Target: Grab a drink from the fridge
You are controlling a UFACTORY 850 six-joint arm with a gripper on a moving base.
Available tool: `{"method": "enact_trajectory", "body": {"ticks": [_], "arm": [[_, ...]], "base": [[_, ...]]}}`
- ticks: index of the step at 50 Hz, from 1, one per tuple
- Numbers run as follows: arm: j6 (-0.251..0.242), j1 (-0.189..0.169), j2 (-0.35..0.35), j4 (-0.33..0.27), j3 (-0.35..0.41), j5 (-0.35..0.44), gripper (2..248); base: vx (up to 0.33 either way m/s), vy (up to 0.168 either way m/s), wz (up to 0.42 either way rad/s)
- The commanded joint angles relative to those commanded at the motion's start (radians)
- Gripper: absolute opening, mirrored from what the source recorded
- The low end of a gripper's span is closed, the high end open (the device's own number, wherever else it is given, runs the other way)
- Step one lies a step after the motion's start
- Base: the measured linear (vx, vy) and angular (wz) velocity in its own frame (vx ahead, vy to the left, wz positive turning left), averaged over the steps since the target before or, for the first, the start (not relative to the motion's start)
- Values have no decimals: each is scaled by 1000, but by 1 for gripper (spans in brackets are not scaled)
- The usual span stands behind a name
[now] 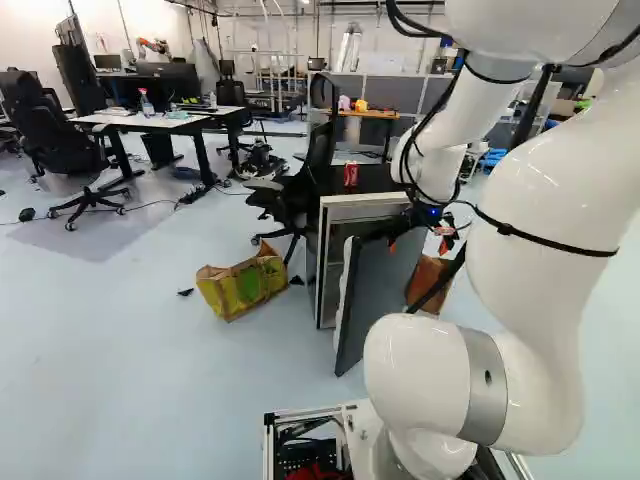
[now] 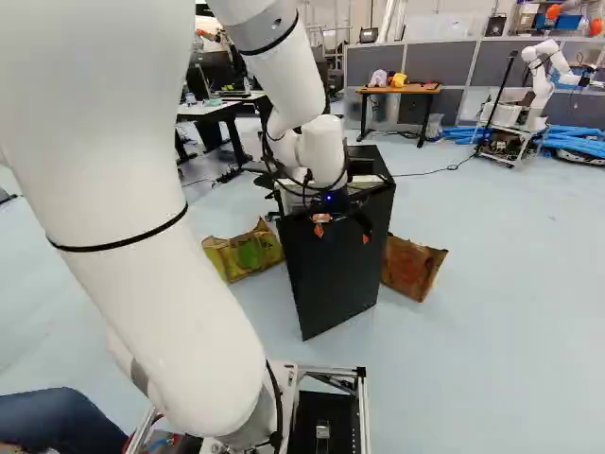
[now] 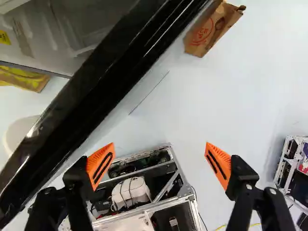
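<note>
The gripper [image 1: 418, 246] hangs at the top of the fridge door [image 1: 378, 300], and in the right base view the gripper [image 2: 342, 233] shows in front of the dark door face. In the wrist view the gripper [image 3: 160, 153] is open, with nothing between its orange pads. The door's black edge [image 3: 91, 91] runs slantwise beside one finger; contact cannot be told. The small black fridge [image 1: 328, 215] has its door swung open, and part of its pale interior [image 3: 36, 29] shows beyond that edge. A red can [image 1: 350, 175] stands on the fridge top. No drink is visible inside.
A yellow-green bag [image 1: 243, 284] lies on the floor beside the fridge, a brown paper bag [image 2: 412, 269] on its other side. An office chair [image 1: 300, 185] stands close by the fridge. Desks [image 1: 150, 120] are farther off. Another robot [image 2: 529, 99] stands in the background.
</note>
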Motion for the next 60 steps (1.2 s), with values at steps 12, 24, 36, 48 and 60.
{"method": "enact_trajectory", "body": {"ticks": [12,24,36,48,60], "arm": [[0,44,-2,0,-2,0,247],[0,86,-11,0,-13,0,247],[0,122,-28,0,-33,0,247],[0,151,-49,0,-58,0,247],[0,172,-72,0,-87,0,247]], "base": [[0,0,0],[0,0,0],[0,0,0],[0,0,0],[0,0,0]]}}
